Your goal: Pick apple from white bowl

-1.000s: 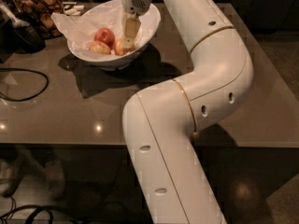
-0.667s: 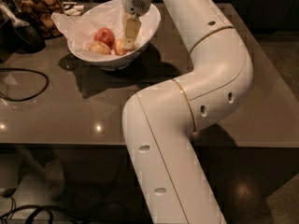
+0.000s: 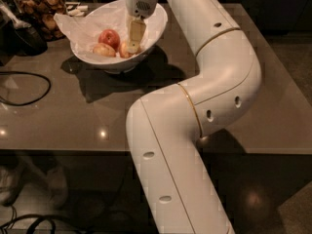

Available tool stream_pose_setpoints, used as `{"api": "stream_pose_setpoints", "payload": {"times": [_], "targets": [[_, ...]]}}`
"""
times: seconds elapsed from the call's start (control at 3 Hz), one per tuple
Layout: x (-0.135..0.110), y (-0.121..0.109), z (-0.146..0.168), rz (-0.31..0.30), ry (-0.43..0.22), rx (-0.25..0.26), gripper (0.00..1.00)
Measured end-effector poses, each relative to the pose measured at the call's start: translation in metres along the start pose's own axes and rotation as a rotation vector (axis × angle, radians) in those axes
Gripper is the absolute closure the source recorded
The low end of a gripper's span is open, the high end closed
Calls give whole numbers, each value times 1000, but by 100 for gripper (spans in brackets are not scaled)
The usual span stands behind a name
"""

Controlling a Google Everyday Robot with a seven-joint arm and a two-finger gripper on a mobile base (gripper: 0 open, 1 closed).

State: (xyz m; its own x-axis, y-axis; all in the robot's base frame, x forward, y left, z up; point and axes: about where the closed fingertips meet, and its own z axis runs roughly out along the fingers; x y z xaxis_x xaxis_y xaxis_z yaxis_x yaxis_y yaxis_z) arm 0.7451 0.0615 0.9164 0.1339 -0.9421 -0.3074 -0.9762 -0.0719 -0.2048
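At upper left, the gripper hung inside the white bowl touching the apple, open or closed unclear.

Snack jar and black cable on grey table.

Dim light glints on the table; the white bowl, claw inside, casts a dark shadow.

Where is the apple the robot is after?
The apple sits in the white bowl, upper left of the camera view, just right of the red apple, with the end effector poised right over it.
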Motion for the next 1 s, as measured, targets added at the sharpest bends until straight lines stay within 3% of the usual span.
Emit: {"api": "stream_pose_setpoints", "payload": {"times": [1.0], "targets": [[-2, 1, 18, -23, 14, -31, 31]]}}
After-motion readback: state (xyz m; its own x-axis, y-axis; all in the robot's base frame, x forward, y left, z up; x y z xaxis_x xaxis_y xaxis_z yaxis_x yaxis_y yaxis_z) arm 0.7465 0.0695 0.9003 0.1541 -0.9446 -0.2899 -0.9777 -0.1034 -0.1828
